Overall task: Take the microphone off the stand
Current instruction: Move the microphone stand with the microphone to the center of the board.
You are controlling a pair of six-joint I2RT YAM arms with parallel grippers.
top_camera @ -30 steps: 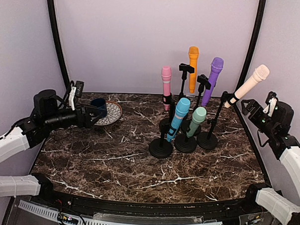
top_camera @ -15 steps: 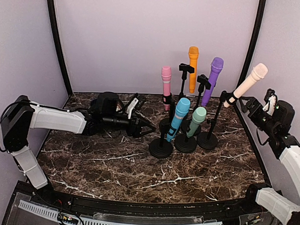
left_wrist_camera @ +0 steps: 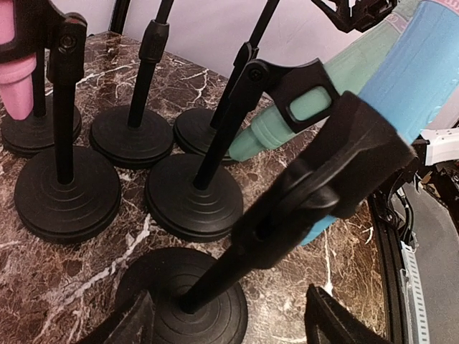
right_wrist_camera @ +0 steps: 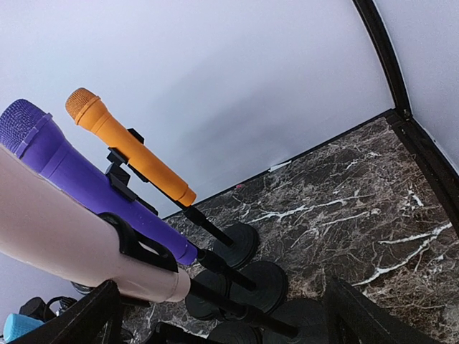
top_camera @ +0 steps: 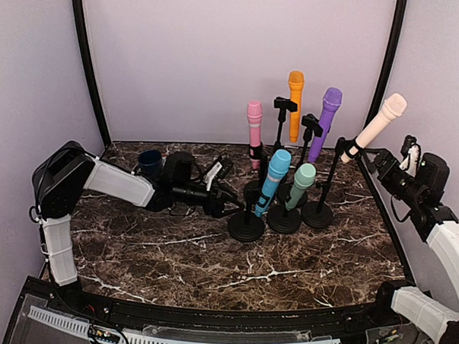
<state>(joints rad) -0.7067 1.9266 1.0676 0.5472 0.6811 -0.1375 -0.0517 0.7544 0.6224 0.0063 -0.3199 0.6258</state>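
Several coloured microphones stand in black clip stands at the table's middle right. They are pink, orange, purple, cream, blue and mint. My left gripper is open and low, its fingers either side of the blue microphone's stand pole just above the base. The blue microphone sits in its clip above my left gripper. My right gripper is open and empty, just right of the cream microphone, whose tail end hangs beside my right gripper.
A dark blue cup stands at the back left behind my left arm. The round stand bases crowd together on the marble top. A black frame post and the right wall are close to my right arm.
My left arm swung from the far left across to the blue microphone's stand and dropped low at its pole. My right gripper edged closer to the cream microphone.
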